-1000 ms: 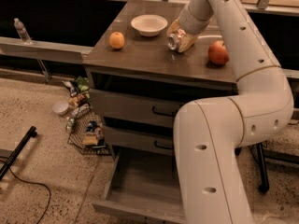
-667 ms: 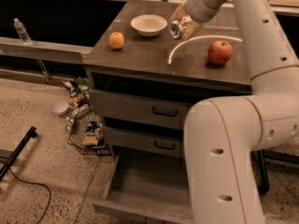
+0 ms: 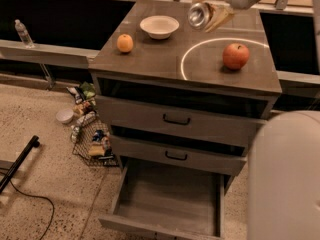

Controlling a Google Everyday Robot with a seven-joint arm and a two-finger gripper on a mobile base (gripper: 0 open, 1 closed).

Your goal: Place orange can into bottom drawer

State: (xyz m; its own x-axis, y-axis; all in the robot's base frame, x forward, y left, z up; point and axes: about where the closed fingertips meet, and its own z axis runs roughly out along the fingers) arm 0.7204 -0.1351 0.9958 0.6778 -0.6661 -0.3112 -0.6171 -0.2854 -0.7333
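My gripper [image 3: 211, 6] is at the top of the camera view, above the back of the wooden cabinet top [image 3: 150, 59]. It is shut on the orange can [image 3: 201, 15], which lies sideways in the fingers with its shiny silver end facing the camera, lifted clear of the top. The bottom drawer [image 3: 167, 199] is pulled out at the foot of the cabinet, its plain grey inside showing with nothing in it. It lies well below and in front of the can.
On the cabinet top stand a white bowl [image 3: 159, 26], an orange fruit [image 3: 125, 43] and a red apple [image 3: 236, 56]. Two upper drawers with black handles [image 3: 176, 120] are shut. A wire basket of packets [image 3: 95, 141] sits on the floor at left. My white arm [image 3: 285, 179] fills the lower right.
The gripper has lifted the can off the cabinet top and carried it up. The arm that covered the right of the cabinet has swung aside, and the view now shows the whole open drawer.
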